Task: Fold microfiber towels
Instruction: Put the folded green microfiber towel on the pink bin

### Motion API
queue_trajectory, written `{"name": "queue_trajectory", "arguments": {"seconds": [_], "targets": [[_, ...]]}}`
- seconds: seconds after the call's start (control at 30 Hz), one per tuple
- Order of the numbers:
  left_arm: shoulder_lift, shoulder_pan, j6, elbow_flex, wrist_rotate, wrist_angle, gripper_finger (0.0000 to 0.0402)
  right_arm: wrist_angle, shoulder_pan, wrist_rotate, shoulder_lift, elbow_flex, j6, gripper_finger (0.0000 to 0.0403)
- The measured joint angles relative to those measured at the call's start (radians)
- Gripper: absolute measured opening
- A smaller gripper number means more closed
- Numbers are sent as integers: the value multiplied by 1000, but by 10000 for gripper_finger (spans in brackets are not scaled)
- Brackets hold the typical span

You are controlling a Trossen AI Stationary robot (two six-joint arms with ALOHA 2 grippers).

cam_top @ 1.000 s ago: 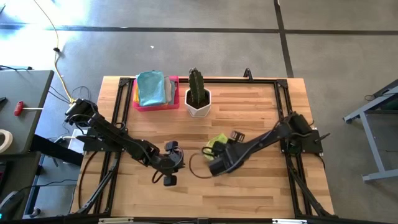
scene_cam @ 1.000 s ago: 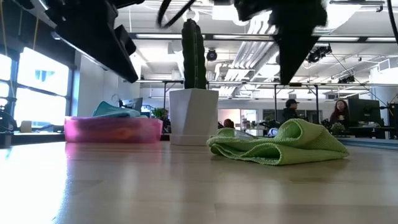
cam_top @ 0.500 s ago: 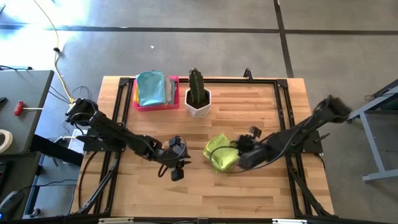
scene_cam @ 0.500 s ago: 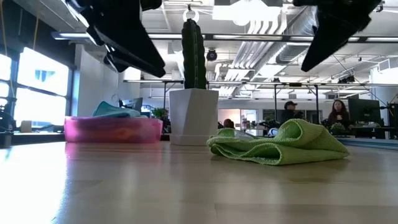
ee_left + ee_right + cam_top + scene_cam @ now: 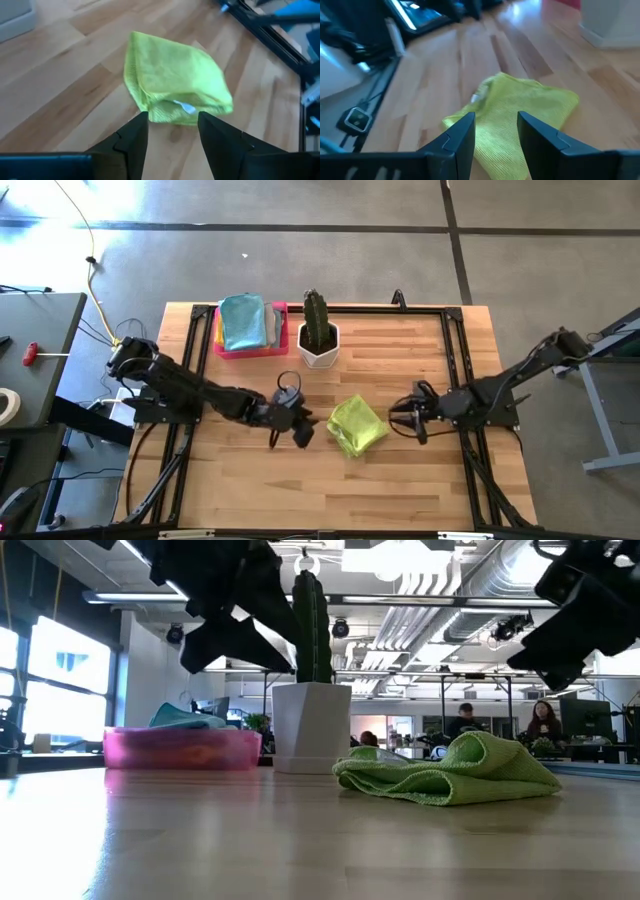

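Note:
A lime green microfiber towel [image 5: 357,425] lies folded on the wooden table, its layered folds resting flat [image 5: 450,775]. More towels sit stacked in the pink tray [image 5: 222,348] at the back, a light blue one [image 5: 243,320] on top. My left gripper [image 5: 300,432] hovers open just left of the green towel [image 5: 175,75], its fingers pointing at it without touching. My right gripper [image 5: 415,420] stands open just right of the green towel [image 5: 515,110], also apart from it.
A cactus in a white pot [image 5: 318,340] stands right of the tray, behind the green towel [image 5: 312,725]. A black frame rail [image 5: 455,350] runs along the table's edges. Bare wood lies in front of the towel.
My right gripper has drawn back from over the green towel toward the table's right edge, tipping from pointing down to nearly level. My left gripper has swung right toward the towel and rolled. The towel has stayed in place.

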Motion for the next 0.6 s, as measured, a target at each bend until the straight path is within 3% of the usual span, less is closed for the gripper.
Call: {"name": "queue_trajectory", "arguments": {"seconds": [0.2, 0.37, 0.6], "targets": [[4, 16, -66, 0, -4, 5, 165, 138, 0, -43, -139, -123, -150, 138], [71, 8, -144, 0, 0, 73, 165, 142, 0, 9, -219, -164, -231, 138], [189, 49, -177, 0, 113, 135, 165, 104, 0, 16, -238, -170, -116, 138]]}}
